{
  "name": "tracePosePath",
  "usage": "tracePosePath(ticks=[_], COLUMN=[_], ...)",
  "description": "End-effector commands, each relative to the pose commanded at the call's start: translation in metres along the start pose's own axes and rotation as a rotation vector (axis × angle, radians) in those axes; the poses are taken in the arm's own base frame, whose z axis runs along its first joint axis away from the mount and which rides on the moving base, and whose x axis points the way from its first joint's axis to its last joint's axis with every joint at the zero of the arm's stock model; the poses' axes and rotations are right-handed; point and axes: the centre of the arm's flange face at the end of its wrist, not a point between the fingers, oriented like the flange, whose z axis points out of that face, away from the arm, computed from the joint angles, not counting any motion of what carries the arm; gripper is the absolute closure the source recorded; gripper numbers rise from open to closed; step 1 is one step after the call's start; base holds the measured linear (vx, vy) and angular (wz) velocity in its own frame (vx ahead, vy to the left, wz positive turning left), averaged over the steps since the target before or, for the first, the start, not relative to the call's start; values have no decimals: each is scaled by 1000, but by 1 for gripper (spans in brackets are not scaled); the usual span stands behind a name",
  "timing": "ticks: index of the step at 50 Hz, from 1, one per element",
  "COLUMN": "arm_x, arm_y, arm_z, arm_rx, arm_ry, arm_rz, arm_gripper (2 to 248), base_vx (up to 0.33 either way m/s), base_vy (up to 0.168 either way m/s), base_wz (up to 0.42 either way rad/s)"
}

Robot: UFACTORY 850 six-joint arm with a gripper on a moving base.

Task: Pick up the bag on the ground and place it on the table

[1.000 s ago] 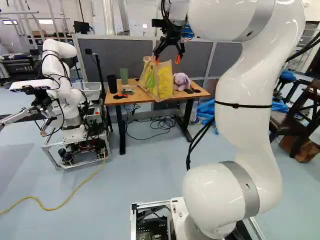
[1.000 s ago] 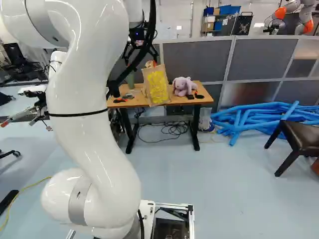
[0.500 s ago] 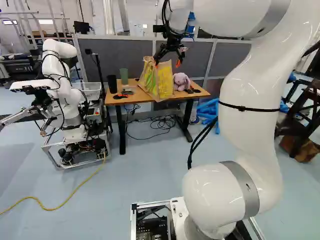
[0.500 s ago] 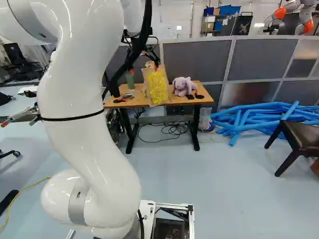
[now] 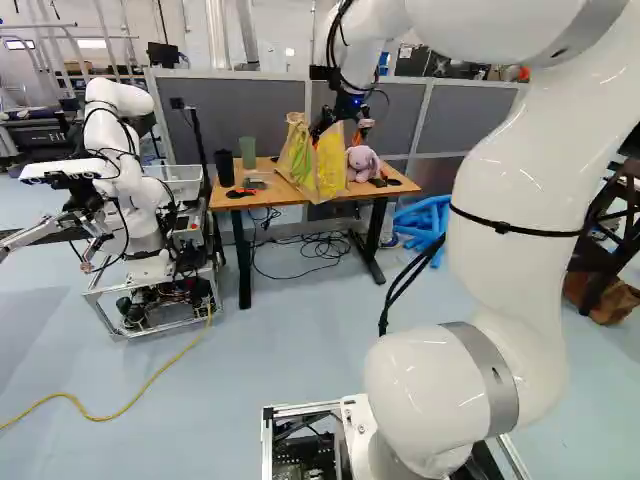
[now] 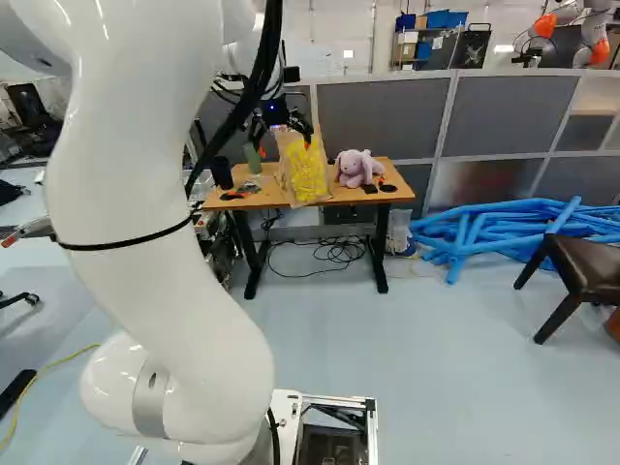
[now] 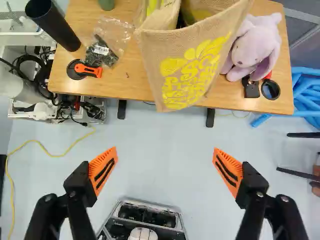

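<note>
Orange-tipped gripper (image 5: 340,132), mine, spread wide, nothing in its hold. Burlap bag (image 7: 192,62) with yellow print sits on wooden table (image 7: 120,82), ahead of my gripper (image 7: 165,150) and apart from it, lower edge jutting past table's near edge. Purple plush bunny (image 7: 255,42) close beside bag. Black cup (image 7: 55,25) toward other end of table, clear packet (image 7: 102,52) between cup and bag. Blue tubes (image 6: 484,232) lie on floor (image 6: 426,387), right of table in right base view. Another robot (image 5: 110,100) at left of left base view
</note>
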Motion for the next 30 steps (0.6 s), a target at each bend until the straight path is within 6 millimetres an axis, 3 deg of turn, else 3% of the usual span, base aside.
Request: tracePosePath(ticks=[30], arm_x=[-90], arm_y=[-8], arm_z=[39], arm_rx=[-53], arm_ry=[193], arm_rz=[53], arm_gripper=[3], base_vx=[0], base_vy=[0], base_wz=[0])
